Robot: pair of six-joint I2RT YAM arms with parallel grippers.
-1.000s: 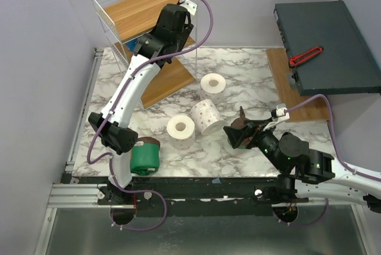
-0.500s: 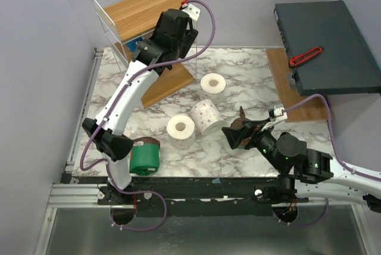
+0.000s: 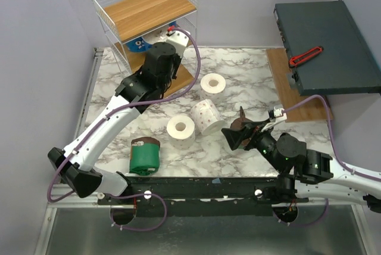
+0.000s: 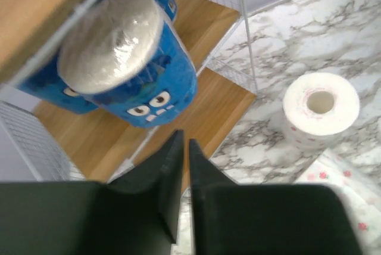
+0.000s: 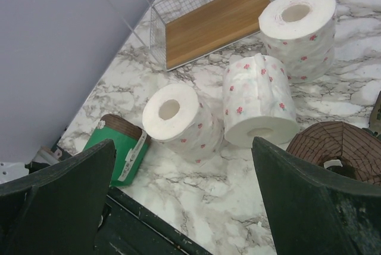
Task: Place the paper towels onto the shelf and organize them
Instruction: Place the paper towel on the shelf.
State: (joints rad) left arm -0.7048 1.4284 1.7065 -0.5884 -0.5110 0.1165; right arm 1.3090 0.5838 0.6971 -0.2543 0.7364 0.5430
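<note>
Blue roll (image 4: 128, 58) lies inside shelf (image 4: 205, 106) rim; left tool (image 4: 186, 142) nearly closed, right tool (image 5: 183, 146) wide open

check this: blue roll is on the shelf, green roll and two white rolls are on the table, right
Wrong count: three white rolls, not two, are on the table, as the top view shows. The blue roll is on the shelf and the green roll on the table.
</note>
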